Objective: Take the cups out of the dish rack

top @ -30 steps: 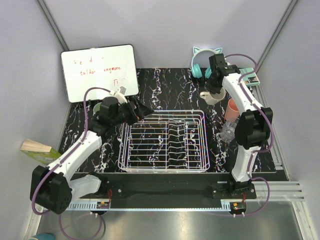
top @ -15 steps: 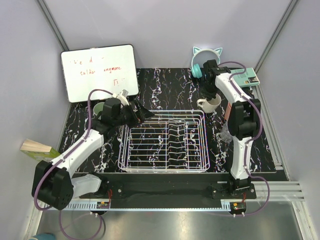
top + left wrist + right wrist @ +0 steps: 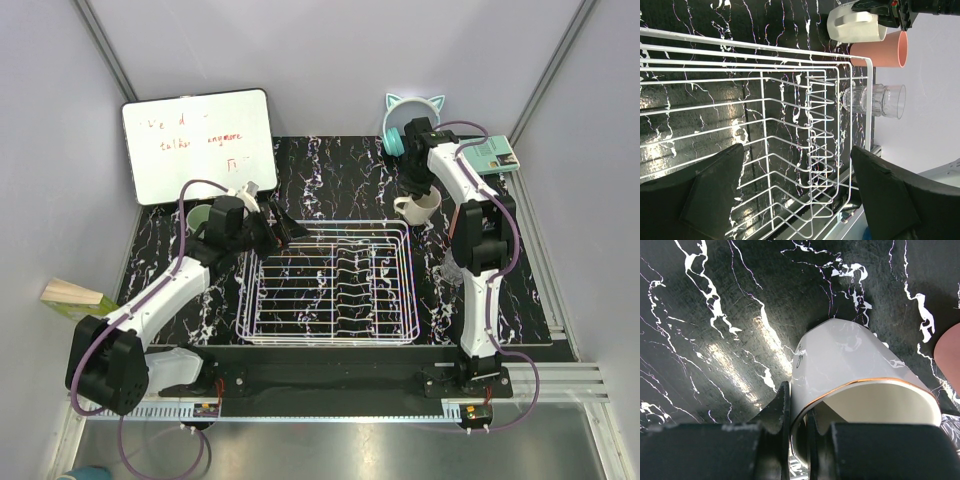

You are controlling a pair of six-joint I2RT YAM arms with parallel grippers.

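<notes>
The white wire dish rack [image 3: 330, 290] sits mid-table and holds no cups; it also fills the left wrist view [image 3: 790, 130]. My left gripper [image 3: 287, 228] is open and empty above the rack's far left corner [image 3: 800, 192]. My right gripper [image 3: 410, 195] is shut on the rim of the cream handled mug [image 3: 422, 206], one finger inside and one outside [image 3: 799, 425]; the mug [image 3: 855, 365] is tilted just above the black mat. A pink cup [image 3: 880, 48] and a clear glass [image 3: 875, 100] stand right of the rack. A pale green cup [image 3: 197, 216] stands behind my left arm.
A whiteboard [image 3: 198, 145] leans at the back left. Teal cat-ear headphones [image 3: 412, 108] and a teal card [image 3: 497, 154] lie at the back right. A green and tan box [image 3: 75, 300] lies off the mat at the left.
My right arm has lowered the mug, beside the rack's far right corner. My left gripper has shifted slightly over the rack's corner.
</notes>
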